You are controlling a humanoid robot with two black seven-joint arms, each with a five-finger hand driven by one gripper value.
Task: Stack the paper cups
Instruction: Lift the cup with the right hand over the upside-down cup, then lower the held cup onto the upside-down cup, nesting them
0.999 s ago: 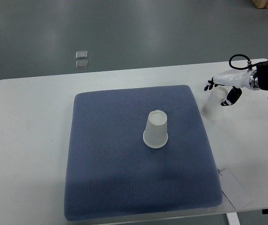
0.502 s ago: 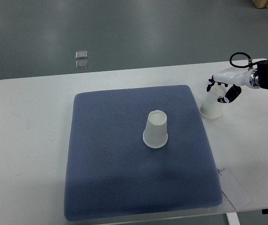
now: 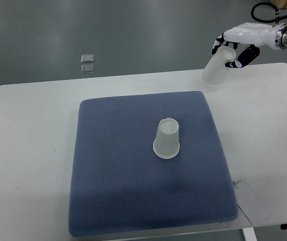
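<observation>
Gripping a translucent paper cup (image 3: 216, 70) by its base, the right hand (image 3: 236, 42) holds it tilted, mouth down, above the white table's (image 3: 28, 130) far edge. A second inverted cup (image 3: 167, 138) stands on the blue mat (image 3: 118, 191).

Single top view, steep downward angle from the robot's side. Frame covers most of the white table (image 3: 33, 150). Floor visible beyond far edge.

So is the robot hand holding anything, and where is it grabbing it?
Yes, the right robot hand holds a paper cup, upside down, by its closed bottom end.
</observation>
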